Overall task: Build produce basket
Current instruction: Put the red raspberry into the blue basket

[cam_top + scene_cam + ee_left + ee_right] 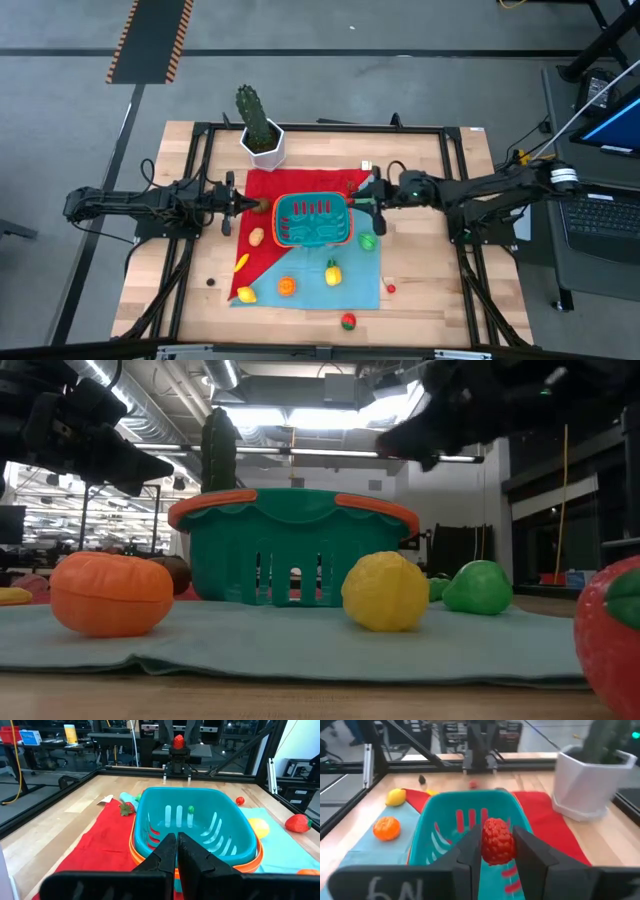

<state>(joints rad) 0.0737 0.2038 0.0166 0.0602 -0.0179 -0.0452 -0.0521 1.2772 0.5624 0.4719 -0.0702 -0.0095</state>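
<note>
Overhead, right tool (496, 851) clamped on red raspberry (496, 841) above basket (432, 827); left tool (177, 851) shut, empty.

The small teal plastic basket (200, 827) with slotted sides looks smooth and slightly glossy. Red (268, 190) and pale blue (300, 645) cloths lie matt on the bare wooden table (430, 300). The bumpy red toy raspberry (496, 841) looks rough.

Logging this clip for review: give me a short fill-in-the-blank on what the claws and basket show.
1. The right claw is shut on a ____ berry.
2. The left claw holds ____.
3. The teal basket has ____ produce inside it.
4. The cactus stands in a ____ pot.

Missing words: red; nothing; no; white
</note>
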